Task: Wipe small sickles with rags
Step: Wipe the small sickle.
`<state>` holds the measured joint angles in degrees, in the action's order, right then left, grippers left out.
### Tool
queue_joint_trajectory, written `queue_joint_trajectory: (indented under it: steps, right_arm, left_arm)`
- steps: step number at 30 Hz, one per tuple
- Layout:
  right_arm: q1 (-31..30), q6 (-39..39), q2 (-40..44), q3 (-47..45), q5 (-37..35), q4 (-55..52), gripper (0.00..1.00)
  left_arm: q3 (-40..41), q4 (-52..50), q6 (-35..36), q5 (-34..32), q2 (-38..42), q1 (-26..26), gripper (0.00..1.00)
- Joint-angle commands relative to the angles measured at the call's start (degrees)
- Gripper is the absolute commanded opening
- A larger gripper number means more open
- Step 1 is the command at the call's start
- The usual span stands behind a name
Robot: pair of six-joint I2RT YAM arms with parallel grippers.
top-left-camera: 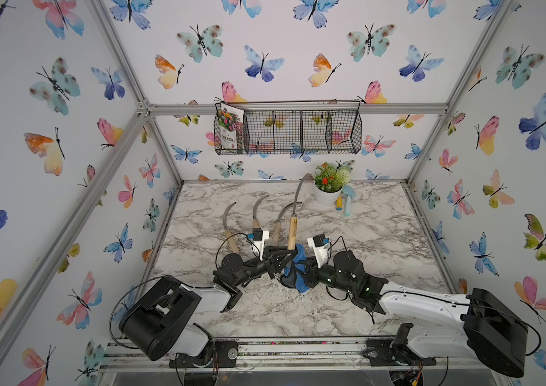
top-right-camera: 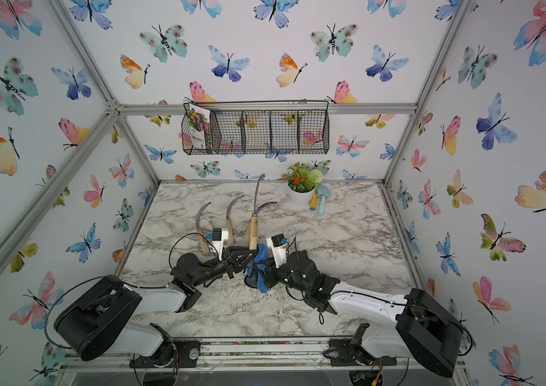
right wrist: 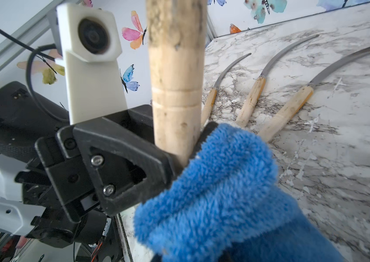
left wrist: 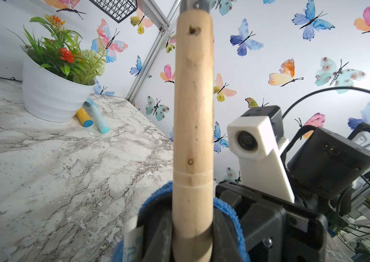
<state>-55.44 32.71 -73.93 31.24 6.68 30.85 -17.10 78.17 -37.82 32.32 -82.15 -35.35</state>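
White-shelled arms [top-left-camera: 198, 294] with black joints, looped black cables [left wrist: 338, 87] (silver screws [right wrist: 98, 160] on the left tool [right wrist: 180, 147]).

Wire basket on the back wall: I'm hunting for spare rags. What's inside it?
In both top views, a flower-printed packet stands in the left end compartment of the wire basket. The other compartments show only wallpaper through the mesh, no cloth. Anything behind the packet is hidden.

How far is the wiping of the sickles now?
Done: nothing shows as wiped. In hand: left gripper grips one sickle by its handle; right gripper holds the rag beside it. Probably left: its blade and three sickles lying on the table.
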Motion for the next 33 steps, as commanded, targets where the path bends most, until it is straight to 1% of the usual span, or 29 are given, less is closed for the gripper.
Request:
queue_joint_trajectory:
  steps: [1,3,5,7,9,11,12,14,16,18,19,21,23,26,27,29,31,33]
  right_arm:
    - [-0.11,-0.60,-3.43,2.86,1.32,5.97,0.02]
    - [-0.19,-0.45,-2.82,1.45,1.16,8.46,0.02]
    - [-0.18,-0.62,0.26,-1.51,-0.02,11.39,0.02]
    - [-0.19,-0.89,2.95,-3.40,-1.34,12.15,0.02]
    - [-0.19,-0.80,3.25,-2.77,-1.79,10.14,0.02]
    - [-0.19,-0.84,0.46,0.60,-0.53,6.59,0.02]
    - [-0.24,-1.18,-0.48,1.44,0.10,6.49,0.02]
    - [-1.58,-2.61,0.28,-0.91,-1.05,11.28,0.02]
    - [-2.04,-2.51,3.79,-5.17,-3.39,15.07,0.02]
    - [-2.04,-2.12,5.15,-5.42,-4.85,14.01,0.02]
    - [-2.04,-2.10,4.37,-3.58,-4.87,10.70,0.02]
    - [-2.04,-2.12,1.61,-0.94,-2.72,8.83,0.02]
    - [-2.04,-2.25,0.50,-0.94,-1.11,10.98,0.02]
    - [-2.04,-1.93,3.12,-4.97,-3.31,15.91,0.02]
    - [-2.04,-1.71,3.84,-5.54,-4.04,15.75,0.02]
    - [-2.04,-1.09,2.96,-3.96,-4.69,12.13,0.02]
    - [-2.04,-1.41,0.49,-0.81,-3.32,9.08,0.02]
    - [-2.04,-2.03,0.54,-1.29,-2.34,11.11,0.02]
  left_arm:
    - [-0.40,1.01,-0.59,2.85,-1.44,-0.42,0.00]
    - [-0.33,1.02,-0.42,2.63,-1.50,-0.42,0.00]
    - [-0.36,0.67,-0.24,2.71,-1.31,-0.42,0.00]
    - [-0.40,0.45,-0.19,2.72,-1.26,-0.42,0.00]
    - [-0.62,0.27,-0.14,3.24,-1.33,-0.53,0.00]
    - [-0.76,0.03,0.02,3.23,-1.45,-0.68,0.00]
    - [-0.74,0.00,0.03,3.17,-1.56,-0.76,0.00]
    - [-0.83,-0.03,0.03,3.23,-1.68,-0.77,0.00]
    - [-0.85,-0.13,0.07,3.28,-1.46,-0.86,0.00]
    - [-1.01,-0.58,0.41,3.36,-1.43,-1.02,0.00]
    - [-1.22,-0.90,0.68,3.53,-1.44,-1.19,0.00]
    - [-1.49,-1.05,1.13,3.88,-1.73,-1.58,0.00]
    - [-1.87,-1.16,1.09,4.14,-1.95,-1.74,0.00]
    - [-1.66,-1.77,1.34,3.81,-1.40,-1.82,0.00]
    - [-1.55,-2.12,1.55,3.73,-1.14,-1.82,0.00]
    - [-1.58,-2.90,1.94,3.77,-0.68,-1.91,0.00]
    - [-1.87,-4.23,2.68,3.33,-0.23,-2.12,0.00]
    - [-2.47,-5.90,3.41,3.11,-0.05,-2.32,0.00]
